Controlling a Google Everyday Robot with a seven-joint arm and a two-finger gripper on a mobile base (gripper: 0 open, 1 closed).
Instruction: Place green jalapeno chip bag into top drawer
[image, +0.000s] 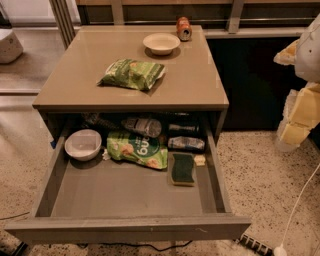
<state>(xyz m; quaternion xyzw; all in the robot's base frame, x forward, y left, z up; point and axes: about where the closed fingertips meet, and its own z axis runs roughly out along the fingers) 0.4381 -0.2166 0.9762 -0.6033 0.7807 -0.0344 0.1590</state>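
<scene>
We open on the taupe worktop (195, 80), broad and glossy, filling the upper middle of our view. Right below it the top drawer (125, 227) stands pulled far out towards us, with its flat front panel nearest. Off at the right edge, well apart from the cabinet and roughly level with the worktop, we see the pale yellow-and-white claw (299, 114). It is open, and it is nowhere near the bag. And there's our prize: the green jalapeno chip bag (132, 74) lies flat on the worktop, left of centre, outside the drawer. Down in the drawer we spot a lighter green bag (137, 149) with big white letters lying near the back. A white bowl (83, 144) sits to its left, and a green sponge (183, 168) to its right. A second white bowl (161, 43) sits at the back of the worktop. Beside that bowl, a small orange can (183, 28) stands upright.
</scene>
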